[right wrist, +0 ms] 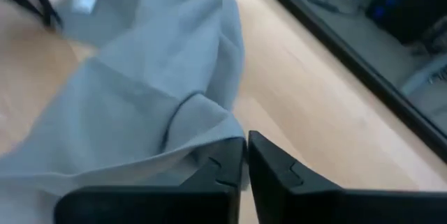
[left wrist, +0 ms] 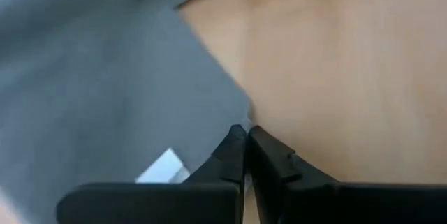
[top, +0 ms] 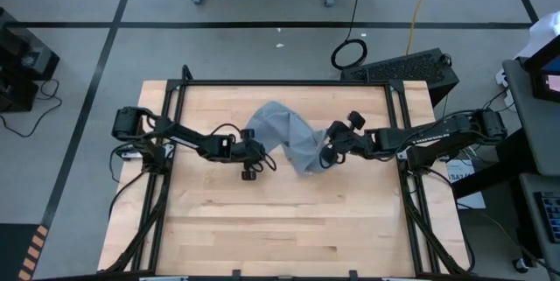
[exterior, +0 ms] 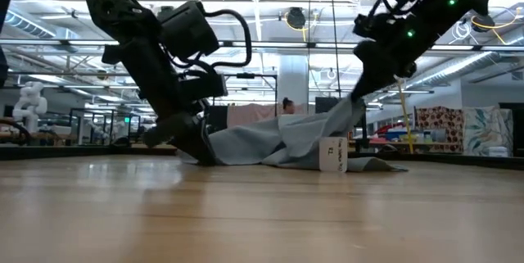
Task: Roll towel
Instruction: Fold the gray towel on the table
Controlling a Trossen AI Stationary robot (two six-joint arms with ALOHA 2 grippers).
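Observation:
The grey-blue towel [top: 282, 132] lies crumpled at the middle of the wooden table, most of it resting on the wood, with a white tag [exterior: 332, 155] hanging at its near side. My left gripper [left wrist: 246, 135] is low on the table at the towel's left end, shut at a corner. My right gripper [right wrist: 246, 147] is higher up at the towel's right end [exterior: 360, 99], shut on raised cloth. My left gripper has its fingertips closed at the tip of the towel's corner [left wrist: 236, 116]. It comes slanting down from the table's left. The corner lies flat on the wood; the closed fingers hide how much cloth is between them. My right gripper holds the towel's right-hand part [right wrist: 209, 146] between its fingertips, slanting down from the table's right. That part is lifted off the table [exterior: 352, 111]. The cloth slopes slackly down from it to the rest lying on the wood.
Black frame rails [top: 402, 115] run along the table's edges. A dark keyboard-like box [top: 407, 66] sits beyond the far right corner. Bare wood [top: 280, 228] stretches across the table's near half.

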